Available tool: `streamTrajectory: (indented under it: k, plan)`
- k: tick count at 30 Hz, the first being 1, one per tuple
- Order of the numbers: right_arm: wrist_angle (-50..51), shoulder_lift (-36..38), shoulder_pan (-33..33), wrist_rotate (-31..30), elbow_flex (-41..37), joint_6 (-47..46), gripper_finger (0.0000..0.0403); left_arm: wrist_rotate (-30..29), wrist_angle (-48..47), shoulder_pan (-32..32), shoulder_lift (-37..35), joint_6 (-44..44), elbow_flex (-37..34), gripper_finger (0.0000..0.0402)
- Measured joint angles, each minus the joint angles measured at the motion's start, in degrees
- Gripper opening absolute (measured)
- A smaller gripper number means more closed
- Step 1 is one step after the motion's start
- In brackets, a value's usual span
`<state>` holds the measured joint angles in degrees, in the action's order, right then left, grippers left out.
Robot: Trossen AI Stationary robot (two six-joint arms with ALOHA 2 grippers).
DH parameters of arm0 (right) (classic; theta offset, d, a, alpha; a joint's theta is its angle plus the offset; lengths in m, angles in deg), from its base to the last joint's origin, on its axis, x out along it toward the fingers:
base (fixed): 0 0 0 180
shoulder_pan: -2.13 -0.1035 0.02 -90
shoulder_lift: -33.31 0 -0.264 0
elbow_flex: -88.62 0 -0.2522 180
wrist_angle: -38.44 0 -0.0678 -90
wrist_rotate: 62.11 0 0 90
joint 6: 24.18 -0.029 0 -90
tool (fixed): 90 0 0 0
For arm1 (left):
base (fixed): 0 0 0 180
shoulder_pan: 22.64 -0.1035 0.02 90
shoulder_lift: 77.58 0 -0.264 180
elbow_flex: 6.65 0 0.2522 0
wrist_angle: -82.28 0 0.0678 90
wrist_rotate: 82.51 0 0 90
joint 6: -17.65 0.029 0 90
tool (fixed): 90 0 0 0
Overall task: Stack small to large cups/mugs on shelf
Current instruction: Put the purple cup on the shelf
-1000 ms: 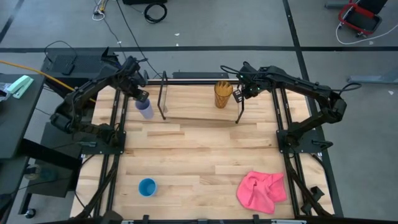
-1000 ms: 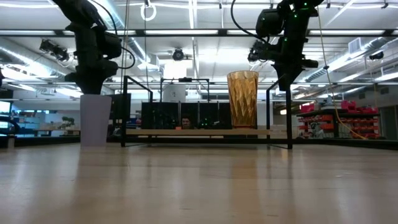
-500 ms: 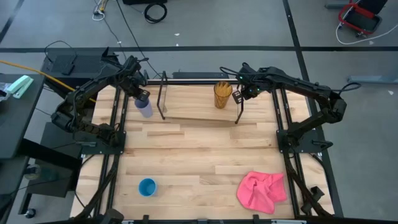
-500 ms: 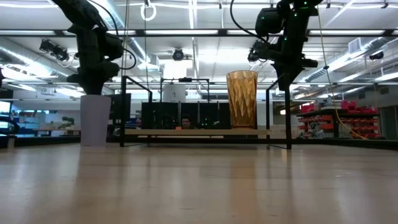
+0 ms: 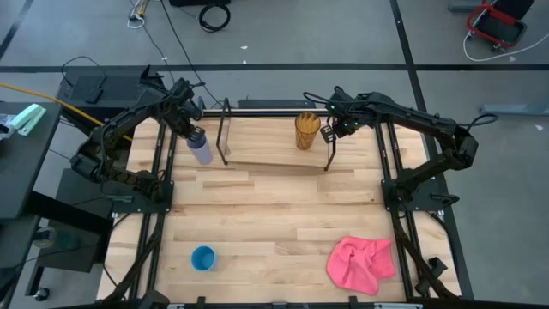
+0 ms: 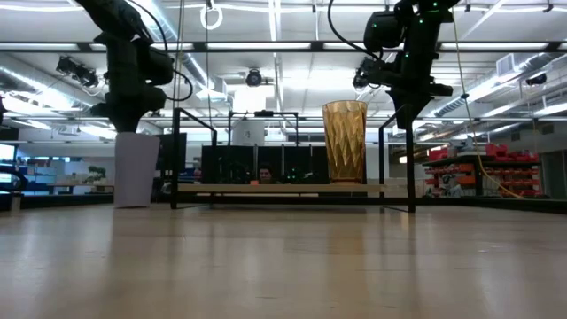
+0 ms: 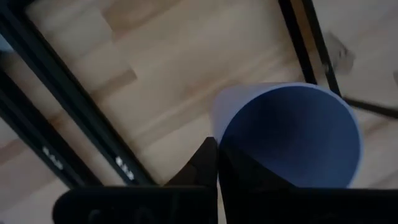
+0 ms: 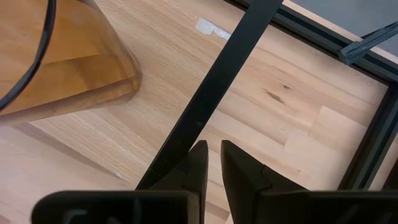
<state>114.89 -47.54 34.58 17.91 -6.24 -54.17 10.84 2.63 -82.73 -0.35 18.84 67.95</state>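
At the shelf's (image 5: 274, 137) 3 o'clock end stands the amber cup (image 5: 307, 130). Lavender cup (image 5: 200, 150) sits on the tabletop (image 5: 274, 215) off the 9 o'clock end, left gripper (image 5: 192, 129) jaws clamped on its rim. Right gripper (image 5: 329, 129) jaws nearly together, holding nothing. Blue cup (image 5: 203, 257) at 7 o'clock.

The wooden table (image 5: 274, 215) carries the shelf (image 5: 274, 153) — amber cup (image 5: 307, 130) on its board — plus lavender cup (image 5: 200, 151), blue cup (image 5: 203, 257) and pink cloth (image 5: 361, 263).
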Motion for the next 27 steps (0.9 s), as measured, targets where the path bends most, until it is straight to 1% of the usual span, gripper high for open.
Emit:
streamTrajectory:
  k: [6, 11, 19, 27]
  plan:
    - [-0.05, -0.02, 0.00, 0.00, 0.00, -0.03, 0.0052, 0.28, -8.43, 1.48, -0.17, -0.48, 4.62, 0.0006]
    - [-0.95, 0.00, 0.08, -1.81, 0.00, -1.48, 0.0052, 0.40, -10.33, 4.72, -2.41, -0.54, 7.95, 0.0007]
    - [-3.58, -0.02, 2.09, -1.92, 0.04, -2.95, 0.0052, 1.10, -15.33, 11.01, -5.71, -2.69, 13.50, 0.0006]
    - [-6.60, -0.02, 3.21, -1.26, 0.04, -2.23, 0.0052, 1.14, -17.64, 18.42, -6.10, -5.11, 16.84, 0.0007]
